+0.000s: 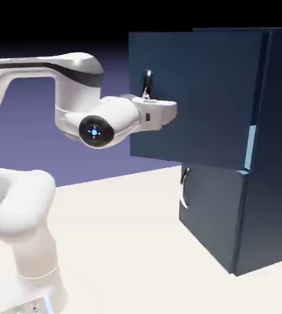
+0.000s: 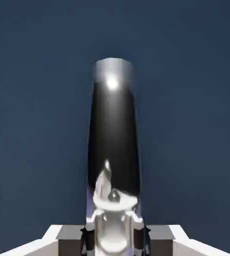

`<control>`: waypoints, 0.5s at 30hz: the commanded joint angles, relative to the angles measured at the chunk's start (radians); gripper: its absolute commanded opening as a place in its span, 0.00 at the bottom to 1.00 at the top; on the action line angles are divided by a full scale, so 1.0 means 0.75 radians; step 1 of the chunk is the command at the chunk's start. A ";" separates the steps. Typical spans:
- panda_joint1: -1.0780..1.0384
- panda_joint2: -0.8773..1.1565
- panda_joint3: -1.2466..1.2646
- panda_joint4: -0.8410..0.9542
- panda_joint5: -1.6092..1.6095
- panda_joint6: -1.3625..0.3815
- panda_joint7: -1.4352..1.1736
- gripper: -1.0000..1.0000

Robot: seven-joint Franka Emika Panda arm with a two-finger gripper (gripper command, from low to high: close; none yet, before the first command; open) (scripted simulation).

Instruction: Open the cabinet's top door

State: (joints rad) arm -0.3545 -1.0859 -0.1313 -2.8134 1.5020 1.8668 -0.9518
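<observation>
The navy cabinet (image 1: 272,153) stands at the exterior view's right. Its top door (image 1: 198,98) is swung out from the cabinet's front, and a pale gap shows at its hinge side. My gripper (image 1: 148,99) is shut on the top door's curved silver handle (image 1: 148,81) at the door's free edge. In the hand view the handle (image 2: 113,130) rises large and shiny between my fingertips (image 2: 89,234), with the blue door panel (image 2: 187,100) filling the picture behind it. There my gripper (image 2: 114,235) clamps the handle's lower end.
The shorter lower door (image 1: 211,214) sits flush under the top one, its own silver handle (image 1: 184,184) at its left edge. The cream table (image 1: 125,245) stretches between the arm's base and the cabinet.
</observation>
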 commanded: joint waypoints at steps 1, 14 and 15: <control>0.001 0.022 -0.048 0.015 -0.047 -0.049 -0.008 0.00; 0.211 0.529 -0.667 0.462 -0.558 -0.770 -0.175 0.00; 0.241 0.576 -0.712 0.511 -0.581 -0.828 -0.192 0.00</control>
State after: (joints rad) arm -0.1736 -0.6536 -0.6651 -2.4303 1.0655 1.2449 -1.0957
